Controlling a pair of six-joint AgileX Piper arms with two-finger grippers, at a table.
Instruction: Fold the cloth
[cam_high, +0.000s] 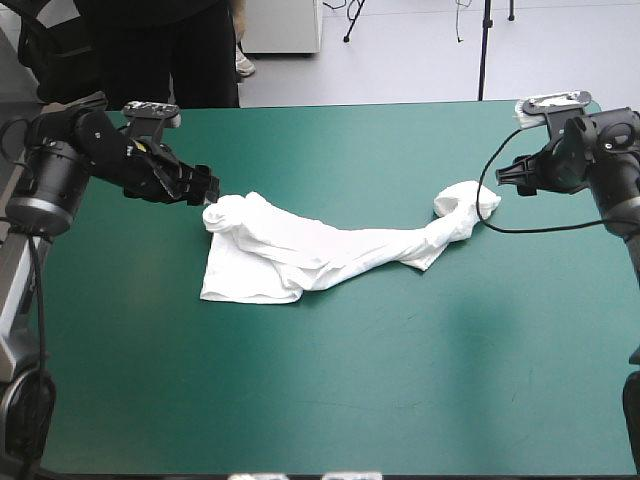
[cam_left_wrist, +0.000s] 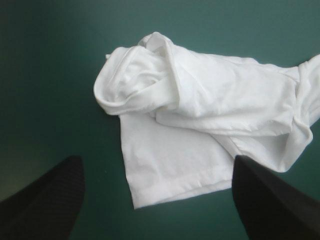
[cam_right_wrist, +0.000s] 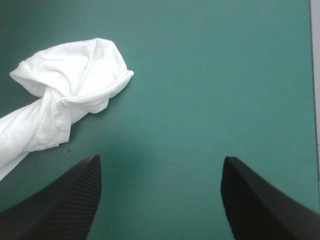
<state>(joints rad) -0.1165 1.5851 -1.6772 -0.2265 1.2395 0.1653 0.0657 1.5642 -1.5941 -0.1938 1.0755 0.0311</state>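
Twisted white T-shirt (cam_high: 300, 255) strung across the teal-green worktop (cam_high: 350, 380). Left gripper (cam_high: 207, 190) spread wide, just beside its bunched end; right gripper (cam_high: 506, 174) likewise spread, near the other end.

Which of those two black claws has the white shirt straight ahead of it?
The left gripper: the T-shirt lies ahead between its open fingers. For the right gripper it lies off to one side.

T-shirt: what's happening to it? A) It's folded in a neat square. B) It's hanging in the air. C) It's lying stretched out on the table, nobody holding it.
C: the T-shirt lies twisted along the table, and the left gripper and right gripper are both open.
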